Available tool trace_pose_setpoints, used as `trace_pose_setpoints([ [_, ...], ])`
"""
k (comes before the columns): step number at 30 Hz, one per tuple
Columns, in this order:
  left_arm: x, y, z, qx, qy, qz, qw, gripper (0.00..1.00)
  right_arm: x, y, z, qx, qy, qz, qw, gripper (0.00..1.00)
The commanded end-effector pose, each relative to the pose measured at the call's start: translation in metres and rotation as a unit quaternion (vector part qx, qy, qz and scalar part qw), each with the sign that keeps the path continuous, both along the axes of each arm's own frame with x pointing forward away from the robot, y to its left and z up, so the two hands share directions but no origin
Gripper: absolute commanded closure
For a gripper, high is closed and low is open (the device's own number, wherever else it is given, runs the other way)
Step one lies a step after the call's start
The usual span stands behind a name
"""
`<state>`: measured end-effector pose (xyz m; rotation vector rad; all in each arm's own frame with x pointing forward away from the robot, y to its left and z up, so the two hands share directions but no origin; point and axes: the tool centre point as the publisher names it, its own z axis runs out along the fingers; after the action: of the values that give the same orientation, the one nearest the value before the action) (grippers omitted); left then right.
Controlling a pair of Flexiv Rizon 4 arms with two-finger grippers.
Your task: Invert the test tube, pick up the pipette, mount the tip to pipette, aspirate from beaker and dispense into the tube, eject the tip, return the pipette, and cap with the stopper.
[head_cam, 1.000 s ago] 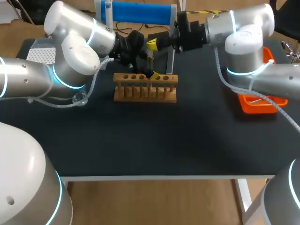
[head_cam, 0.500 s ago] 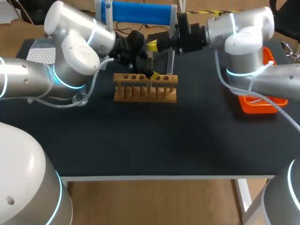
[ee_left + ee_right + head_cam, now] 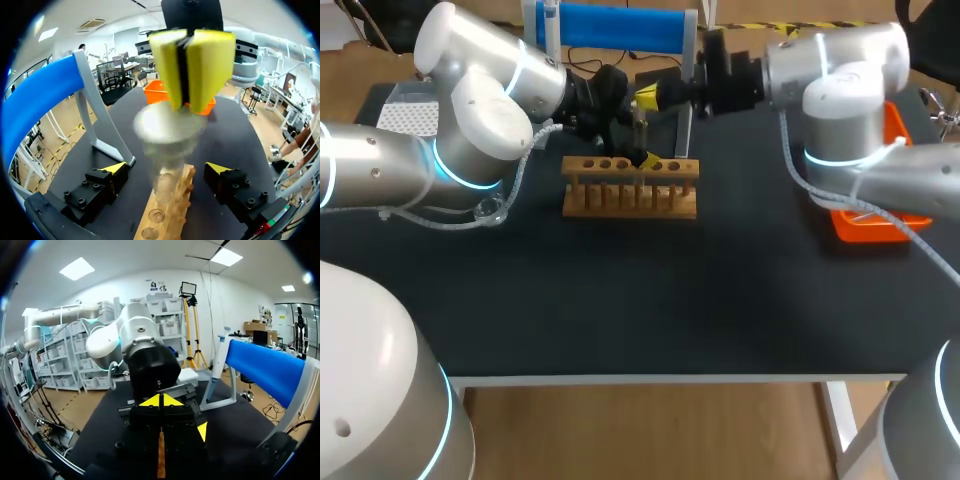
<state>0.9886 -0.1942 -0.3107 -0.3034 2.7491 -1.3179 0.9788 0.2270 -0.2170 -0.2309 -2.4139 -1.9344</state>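
Observation:
A clear test tube (image 3: 640,126) stands upright in the wooden rack (image 3: 630,190) at the back middle of the table. In the left wrist view the tube (image 3: 167,150) rises from the rack (image 3: 162,220) between the fingers of my left gripper (image 3: 165,170), which is open with both tips apart from the glass. My right gripper (image 3: 646,96) comes in level from the right. Its yellow pads (image 3: 170,65) are pressed together just above the tube's wide top. I cannot tell if anything is pinched between them. The right wrist view shows that gripper (image 3: 161,400) shut, facing my left arm.
A stand with a blue roll (image 3: 610,25) rises behind the rack, close to both grippers. An orange tray (image 3: 880,215) lies at the right, under my right arm. A glass beaker (image 3: 490,210) and a white tip box (image 3: 405,115) sit at the left.
My right arm has drawn back slightly to the right, its gripper staying shut. My left arm, the tube and the rack have not moved.

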Motion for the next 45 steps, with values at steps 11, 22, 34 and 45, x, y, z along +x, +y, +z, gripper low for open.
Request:
trace_pose_setpoints([
  [11,0.000,0.000,-0.001,-0.002,-0.001,0.000,1.000,0.00,-0.014,-0.027,0.023,-0.021,-0.018,-0.018,0.999,0.00],
  [22,0.000,0.000,-0.001,-0.002,-0.001,0.000,1.000,0.00,-0.022,-0.066,0.033,-0.070,-0.026,-0.023,0.997,0.00],
  [34,0.000,0.000,-0.001,-0.002,-0.001,0.000,1.000,0.00,-0.027,-0.090,0.023,-0.110,-0.016,-0.031,0.993,0.00],
  [45,0.000,0.000,-0.001,-0.002,-0.001,0.000,1.000,0.00,-0.027,-0.090,0.023,-0.110,-0.016,-0.031,0.993,0.00],
])
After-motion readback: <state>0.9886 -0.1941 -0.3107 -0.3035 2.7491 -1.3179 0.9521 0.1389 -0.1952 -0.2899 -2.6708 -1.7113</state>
